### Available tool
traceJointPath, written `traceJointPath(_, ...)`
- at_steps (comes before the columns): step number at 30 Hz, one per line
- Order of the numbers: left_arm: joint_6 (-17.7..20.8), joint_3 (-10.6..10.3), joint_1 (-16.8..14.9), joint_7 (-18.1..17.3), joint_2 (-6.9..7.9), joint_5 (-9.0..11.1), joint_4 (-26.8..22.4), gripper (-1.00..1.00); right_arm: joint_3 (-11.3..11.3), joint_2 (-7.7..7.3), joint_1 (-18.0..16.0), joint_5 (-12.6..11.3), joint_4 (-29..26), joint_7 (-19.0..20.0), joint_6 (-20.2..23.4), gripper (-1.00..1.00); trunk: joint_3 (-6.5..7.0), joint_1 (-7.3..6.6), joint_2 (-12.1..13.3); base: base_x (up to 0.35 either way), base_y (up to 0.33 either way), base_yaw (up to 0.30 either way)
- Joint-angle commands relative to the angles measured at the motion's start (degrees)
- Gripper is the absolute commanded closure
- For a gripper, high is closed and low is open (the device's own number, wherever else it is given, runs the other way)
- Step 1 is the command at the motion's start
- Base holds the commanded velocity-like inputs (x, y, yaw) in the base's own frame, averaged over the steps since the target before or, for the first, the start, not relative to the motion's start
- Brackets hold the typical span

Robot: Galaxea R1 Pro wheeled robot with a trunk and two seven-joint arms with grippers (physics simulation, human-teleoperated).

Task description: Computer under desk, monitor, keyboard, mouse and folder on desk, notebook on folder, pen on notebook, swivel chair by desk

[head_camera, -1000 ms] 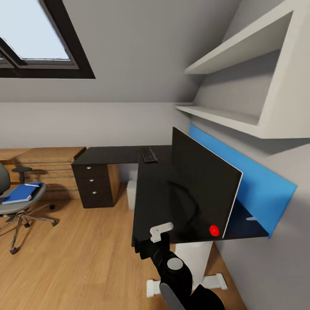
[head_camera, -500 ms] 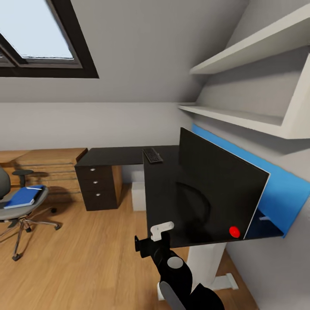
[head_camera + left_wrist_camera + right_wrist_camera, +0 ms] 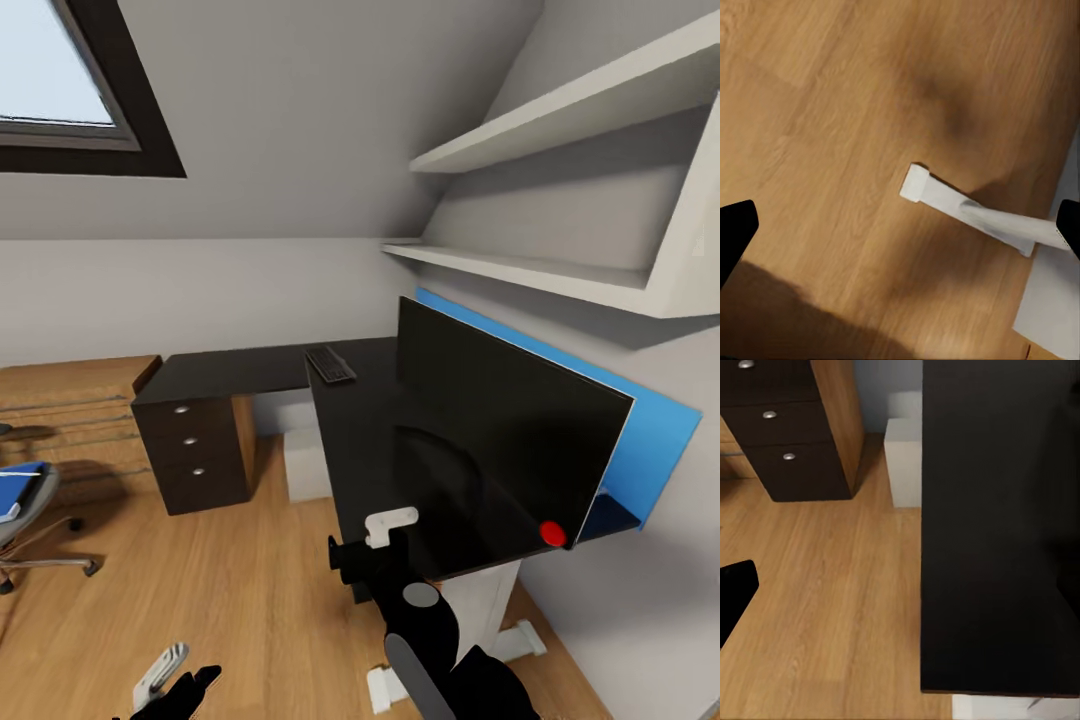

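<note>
Sloped grey walls, white wall shelves (image 3: 560,270) and a warm wooden floor (image 3: 230,590) frame what we see from the head view. Our black L-shaped desk (image 3: 370,450) runs along the wall under a long blue panel (image 3: 660,440); its drawer unit (image 3: 192,450) with round silver knobs stands at the far wing, and the same drawers appear in the right wrist view (image 3: 784,431). On the desk, the monitor (image 3: 500,450) stands upright near the front end, its red dot low at the near corner, and the keyboard (image 3: 330,365) lies farther back near the inner corner, well apart from the monitor's base. Under the desk, by the wall, we make out a pale boxy shape that looks like the computer (image 3: 305,465), seen too in the right wrist view (image 3: 904,461). At the left edge, the swivel chair (image 3: 25,515) shows only partly, well apart from the desk, with the blue folder (image 3: 20,480) on its seat. Our right claw (image 3: 385,535) hovers at the desk's front edge; we cannot tell whether it is spread or pressed together. Our left claw (image 3: 165,680) hangs low over the floor, its dark fingertips (image 3: 736,229) standing wide apart at the frame edges in the left wrist view, above the desk's white foot (image 3: 967,210), holding nothing.
</note>
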Motion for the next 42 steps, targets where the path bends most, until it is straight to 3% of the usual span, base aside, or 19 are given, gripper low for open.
traceJointPath(1, 0.37, 0.49, -0.1, -0.09, -0.05, 0.13, -0.09, -1.0, 0.07, 0.0, -0.14, -0.56, -0.05, -0.58, 0.12, -1.0, -0.07, 0.02, -0.04, 0.175, 0.309, -0.27)
traceJointPath(4, 0.36, 2.68, -0.02, 0.11, -0.27, 0.14, -0.22, -1.0, -0.03, -0.01, -0.26, -0.55, -0.09, -0.58, 0.13, -1.0, -0.07, 0.02, -0.04, 0.182, 0.306, -0.255)
traceJointPath(7, 0.26, 6.29, 0.8, 0.2, -0.7, 0.17, -0.91, -1.0, -0.06, -0.01, -0.33, -0.51, -0.1, -0.57, 0.14, -1.0, -0.07, 0.02, -0.04, 0.19, 0.303, -0.229)
traceJointPath(12, 0.11, 8.37, 2.97, 0.31, -1.63, 0.0, -4.68, -1.0, -0.12, 0.04, -0.36, -0.51, -0.03, -0.59, 0.14, -1.0, -0.07, 0.02, -0.04, 0.196, 0.297, -0.206)
traceJointPath(22, 0.09, 9.12, 5.27, 0.5, -3.33, -0.81, -9.5, -1.0, -0.17, 0.05, -0.48, -0.66, 0.1, -0.69, 0.14, -1.0, -0.07, 0.02, -0.04, 0.212, 0.285, -0.187)
traceJointPath(42, 0.09, 8.95, 5.44, 0.65, -3.4, -0.75, -9.86, -1.0, -0.17, 0.22, -0.48, -0.45, 0.26, -1.01, -0.51, -1.0, -0.07, 0.02, -0.04, 0.196, 0.286, -0.151)
